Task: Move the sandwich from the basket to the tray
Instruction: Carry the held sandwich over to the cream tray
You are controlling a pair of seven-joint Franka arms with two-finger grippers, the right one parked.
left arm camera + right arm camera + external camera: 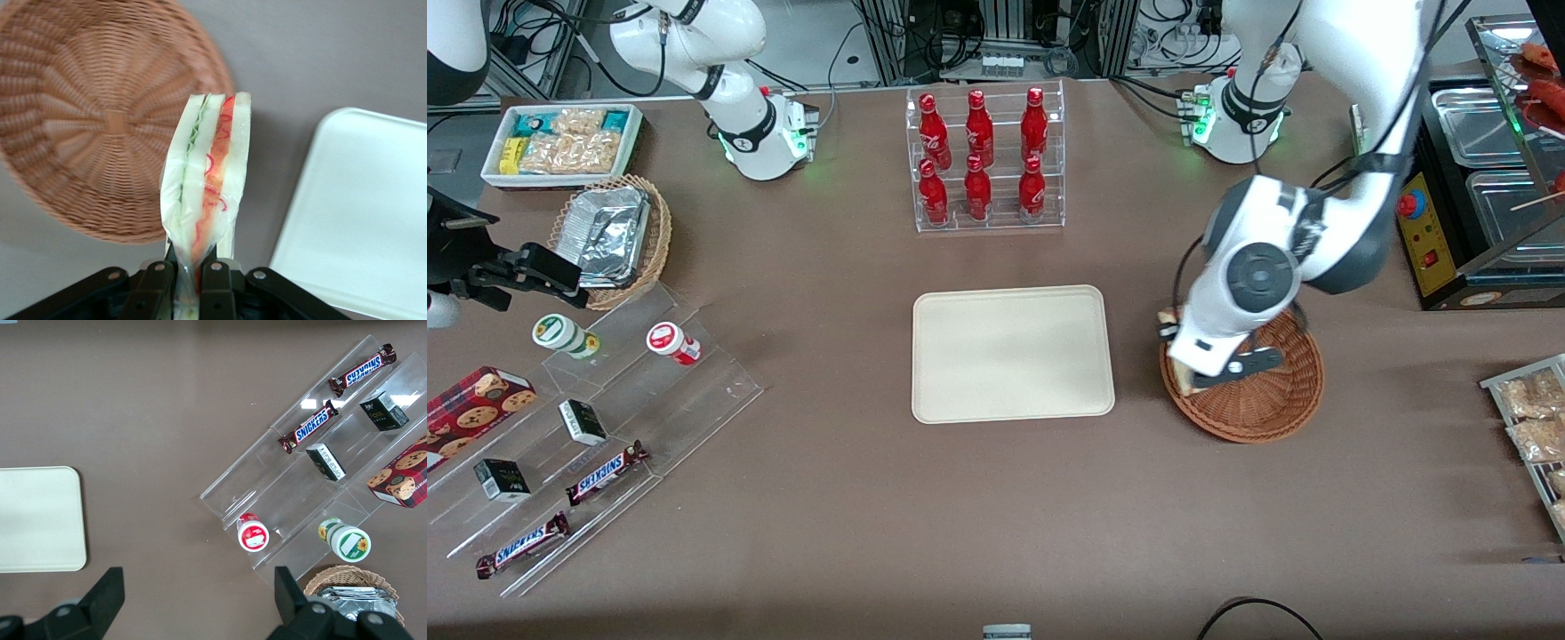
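My left gripper (189,283) is shut on the sandwich (207,173), pinching its clear wrapper at the narrow end. Its red, orange and green layers face the wrist camera. The sandwich hangs lifted over the rim of the reddish-brown woven basket (100,120), on the side nearest the cream tray (360,213). From the front, the gripper (1202,375) sits over the basket (1267,404) at its tray-side edge. Only a pale corner of the sandwich (1183,380) shows under the hand. The tray (1012,352) lies flat beside the basket with nothing on it.
A clear rack of red bottles (985,160) stands farther from the front camera than the tray. Toward the parked arm's end are a tan basket of foil trays (609,236), a white snack box (560,142) and a stepped acrylic stand (587,427). A food warmer (1485,196) sits beside the working arm.
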